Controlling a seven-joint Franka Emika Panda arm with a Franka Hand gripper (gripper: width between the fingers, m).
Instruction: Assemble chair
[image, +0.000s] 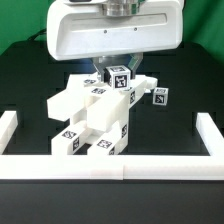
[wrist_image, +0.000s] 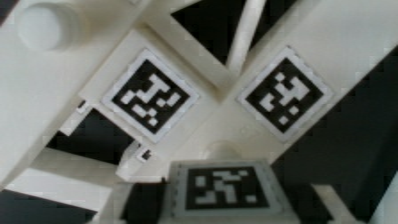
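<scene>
White border wall (image: 150, 166) around black table (image: 183, 128), chair (image: 95, 120) within

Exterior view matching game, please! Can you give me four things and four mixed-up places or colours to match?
Things:
1 gripper
2 small loose block
3 border wall
4 table

Clues:
A black
B runs along the front and both sides
C alone, at the exterior view's right of the chair
D directly over the chair

Pairs: 1-D, 2-C, 3-B, 4-A
</scene>
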